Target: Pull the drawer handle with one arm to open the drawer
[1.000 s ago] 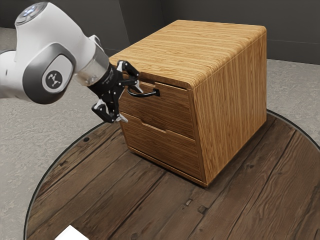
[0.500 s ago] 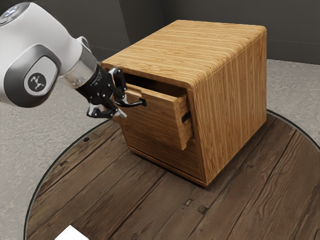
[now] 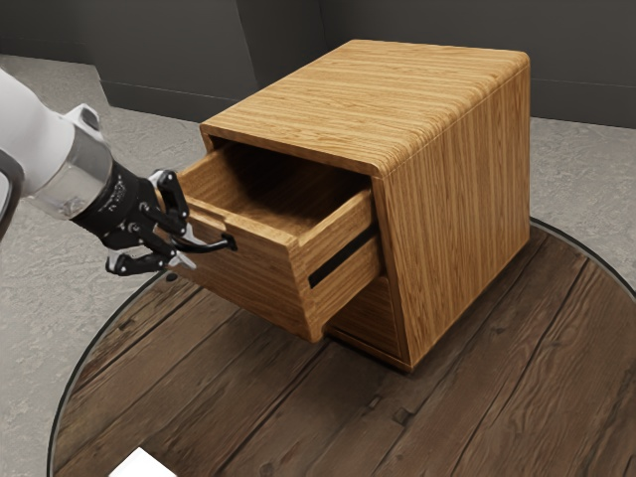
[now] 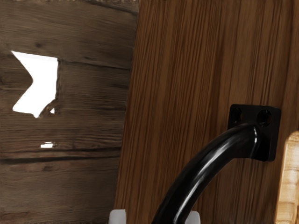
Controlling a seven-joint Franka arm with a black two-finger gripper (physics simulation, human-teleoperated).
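A boxy cabinet of striped pale wood with rounded corners stands on a round table of dark, cracked planks. Its upper drawer stands far out, toward the table's edge at the exterior view's left. A flat white piece near that edge is cut off and hard to identify. The black gripper has its fingers spread wide around the glossy, curved black handle. In the wrist view, one pale fingertip stands clear of the handle.
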